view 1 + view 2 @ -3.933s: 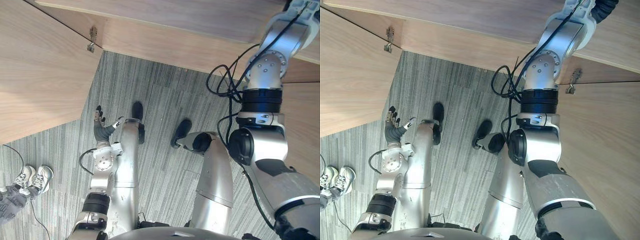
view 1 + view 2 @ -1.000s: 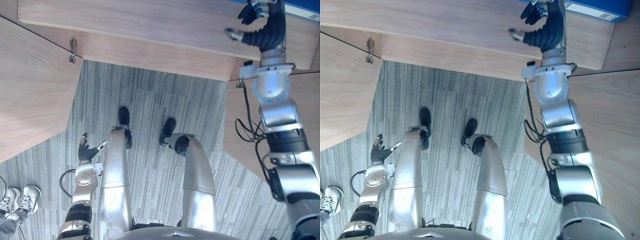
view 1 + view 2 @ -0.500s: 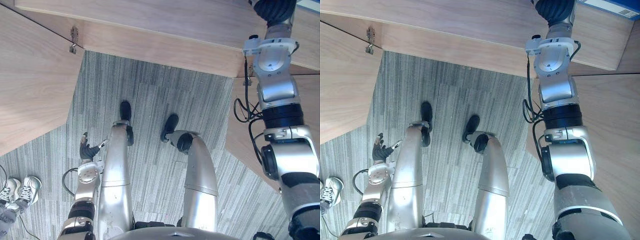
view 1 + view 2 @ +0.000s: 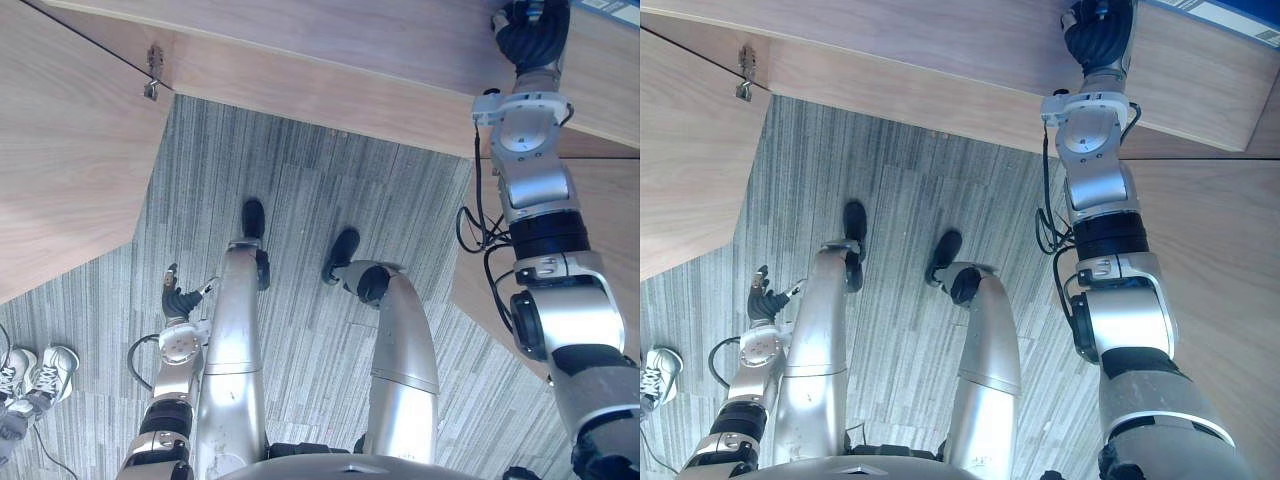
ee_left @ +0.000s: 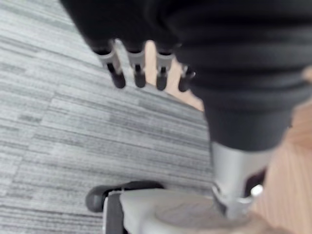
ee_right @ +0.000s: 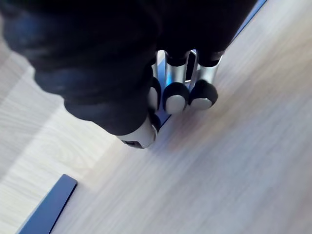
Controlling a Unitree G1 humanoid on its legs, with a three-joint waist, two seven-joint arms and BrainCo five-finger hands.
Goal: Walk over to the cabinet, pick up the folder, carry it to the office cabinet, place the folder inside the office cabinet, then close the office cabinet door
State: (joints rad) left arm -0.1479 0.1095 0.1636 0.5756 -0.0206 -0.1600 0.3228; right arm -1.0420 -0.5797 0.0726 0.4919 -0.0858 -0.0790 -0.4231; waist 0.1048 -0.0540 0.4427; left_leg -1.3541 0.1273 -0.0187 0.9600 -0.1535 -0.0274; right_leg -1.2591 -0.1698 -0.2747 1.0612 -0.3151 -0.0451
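Pale wood-grain cabinet top (image 4: 330, 50) carries the right hand (image 4: 530, 35) in the left eye view, dark ribbed cover toward the camera. The left hand (image 4: 178, 300) hangs low and well apart from it above grey striped carpet (image 4: 320, 200), with a person's white sneakers (image 4: 30, 372) beyond. The right eye view adds what that one barely catches: a flat blue folder (image 4: 1215, 12) lying on the wood just beside the right hand, on its outer side. The left wrist view shows the left hand's fingers (image 5: 116, 73) straight and relaxed over the carpet, holding nothing. The right wrist view alone shows the contact: curled fingertips (image 6: 176, 97) sit on the folder's blue edge with the thumb (image 6: 139, 134) drawn in close beneath, in what looks like a pinch. A separate blue strip (image 6: 46, 209) lies on the wood farther from the hand; it cannot be told whether it belongs to the folder. By this evidence the walk to the cabinet is done and the pick-up is under way. The lift, the carry, the placing and the door closing are all left.
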